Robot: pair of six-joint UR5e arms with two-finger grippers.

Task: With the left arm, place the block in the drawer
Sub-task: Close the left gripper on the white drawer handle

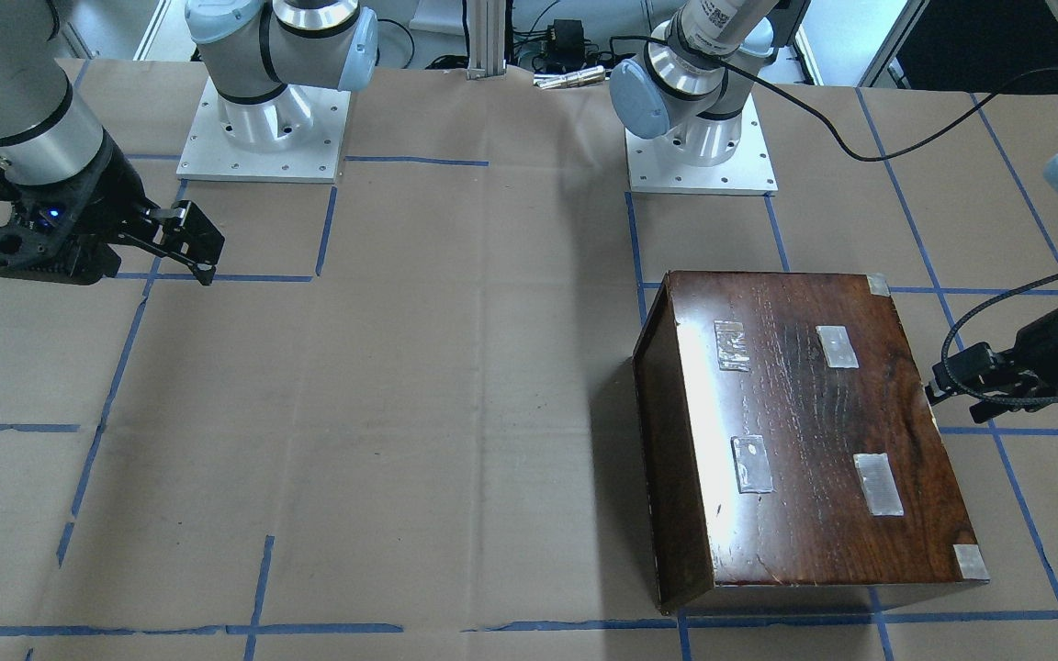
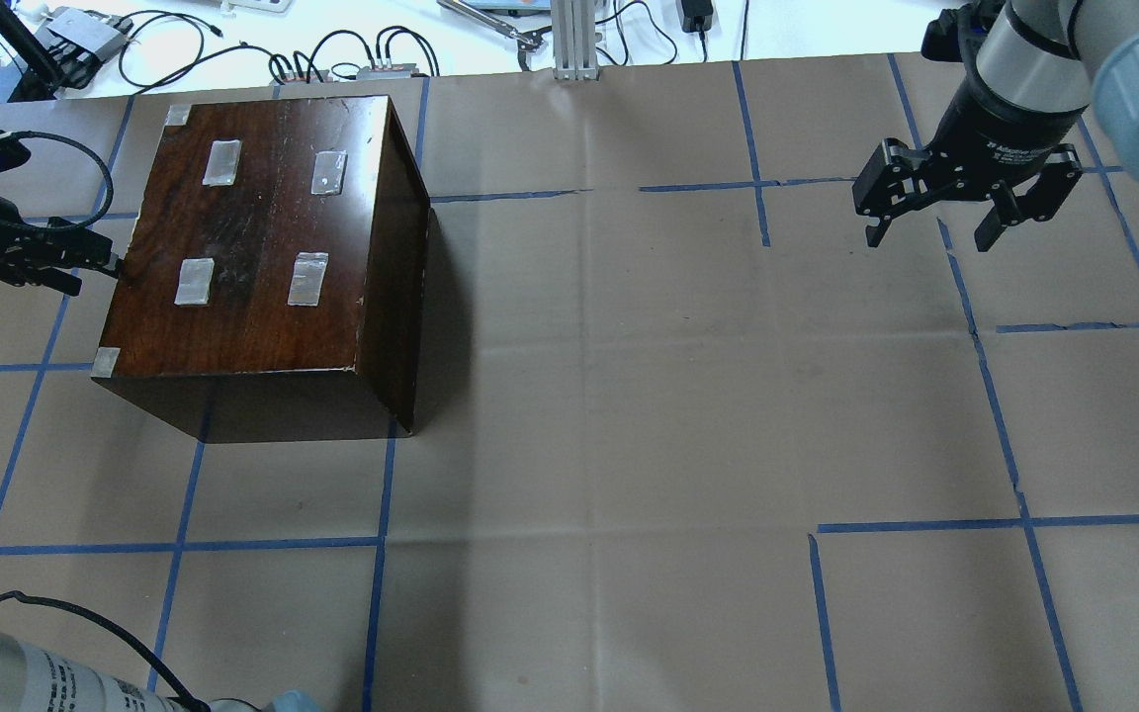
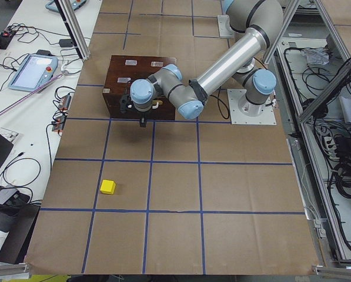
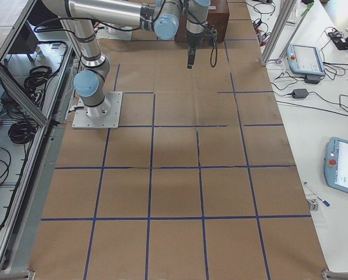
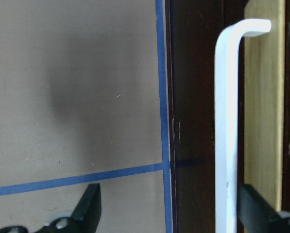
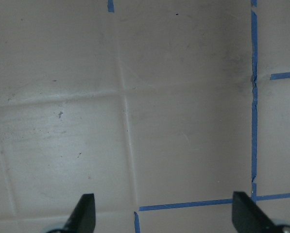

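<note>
The yellow block (image 3: pixel 108 187) lies on the paper, only in the exterior left view, well apart from the box toward that camera. The dark-brown box (image 2: pixel 253 227) stands at the table's left; no drawer tray sticks out of it. My left gripper (image 2: pixel 85 272) is at the box's left side, the right side in the front-facing view (image 1: pixel 938 390). In the left wrist view it (image 5: pixel 169 199) is open, with a white bar handle (image 5: pixel 227 121) between its fingers, in front of dark wood and a pale wood strip (image 5: pixel 264 97). My right gripper (image 2: pixel 930 232) is open and empty.
The right gripper (image 1: pixel 185 234) hovers over bare brown paper with blue tape lines (image 6: pixel 254 97), far from the box. Cables and devices lie along the far table edge (image 2: pixel 352 59). A loose black cable (image 1: pixel 906 138) runs to the left wrist.
</note>
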